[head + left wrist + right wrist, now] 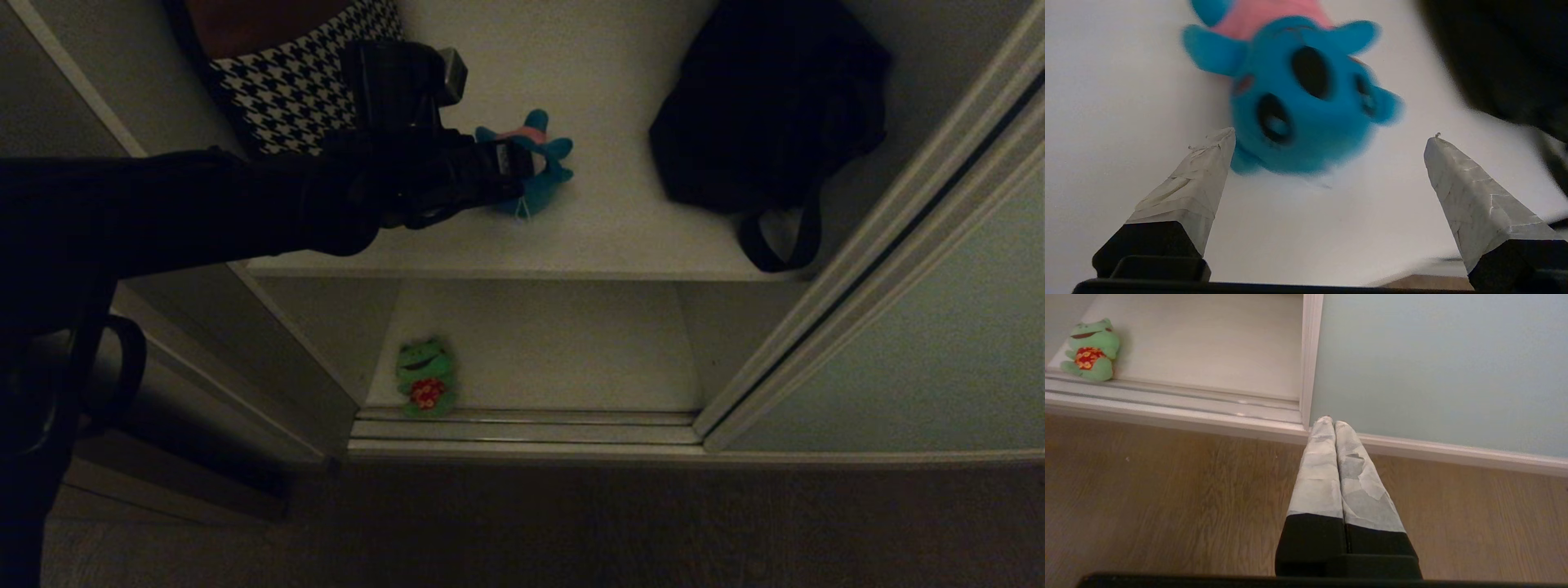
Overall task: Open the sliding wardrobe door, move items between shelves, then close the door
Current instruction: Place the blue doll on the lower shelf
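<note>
The sliding wardrobe door [939, 351] stands slid to the right, leaving the shelves exposed. A blue plush toy with a pink front [547, 175] lies on the upper shelf [604, 237]. My left gripper [522, 159] is right in front of it, open. In the left wrist view the toy [1306, 102] lies just past the taped fingertips [1208, 171], close to one of them and not gripped; the left gripper [1332, 134] holds nothing. A green frog [424, 377] sits at the front left of the bottom board [555, 343]. My right gripper [1333, 422] hangs shut above the floor near the door's lower corner [1433, 363], with the frog [1090, 351] off to one side.
A houndstooth cushion [294, 82] sits at the back left of the upper shelf, just behind my left wrist. A black strapped bag [767, 106] takes up the shelf's right side. The door track [522, 429] runs along the wardrobe's front, above the wooden floor [571, 523].
</note>
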{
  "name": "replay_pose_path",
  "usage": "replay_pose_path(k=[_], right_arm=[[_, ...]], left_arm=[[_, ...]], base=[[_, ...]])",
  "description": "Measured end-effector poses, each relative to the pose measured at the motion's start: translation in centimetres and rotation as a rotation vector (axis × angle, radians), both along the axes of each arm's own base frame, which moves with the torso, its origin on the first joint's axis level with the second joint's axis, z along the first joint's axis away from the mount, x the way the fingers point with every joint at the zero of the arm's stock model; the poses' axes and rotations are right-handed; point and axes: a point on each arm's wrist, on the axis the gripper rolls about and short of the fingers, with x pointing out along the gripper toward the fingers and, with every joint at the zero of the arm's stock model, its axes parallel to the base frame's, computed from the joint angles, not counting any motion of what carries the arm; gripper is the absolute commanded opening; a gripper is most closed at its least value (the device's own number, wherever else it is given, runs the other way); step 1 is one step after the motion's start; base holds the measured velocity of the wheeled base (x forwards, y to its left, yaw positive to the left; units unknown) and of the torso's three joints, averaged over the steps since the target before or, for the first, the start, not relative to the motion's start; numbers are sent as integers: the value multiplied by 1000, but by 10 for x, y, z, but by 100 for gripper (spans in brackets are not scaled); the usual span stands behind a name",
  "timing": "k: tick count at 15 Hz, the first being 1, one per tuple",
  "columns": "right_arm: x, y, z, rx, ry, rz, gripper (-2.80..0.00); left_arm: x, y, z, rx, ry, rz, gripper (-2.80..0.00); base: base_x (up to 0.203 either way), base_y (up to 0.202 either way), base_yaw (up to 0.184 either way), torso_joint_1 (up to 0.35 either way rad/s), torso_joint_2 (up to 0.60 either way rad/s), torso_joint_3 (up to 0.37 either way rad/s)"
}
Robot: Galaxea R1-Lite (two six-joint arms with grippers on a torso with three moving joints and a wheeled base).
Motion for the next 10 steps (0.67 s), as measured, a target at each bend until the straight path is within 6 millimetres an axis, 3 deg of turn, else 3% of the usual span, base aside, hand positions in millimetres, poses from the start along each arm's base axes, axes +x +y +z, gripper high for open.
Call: replay_pose_path(k=[5,10], right_arm=[[0,0,0,0,0,0,-280],[0,0,0,0,0,0,-280]], left_arm=[[5,-3,-7,-2,15,-3,0],[23,-10,-31,16,33,3,0]], base=[[0,0,0,0,0,0],[0,0,0,0,0,0]])
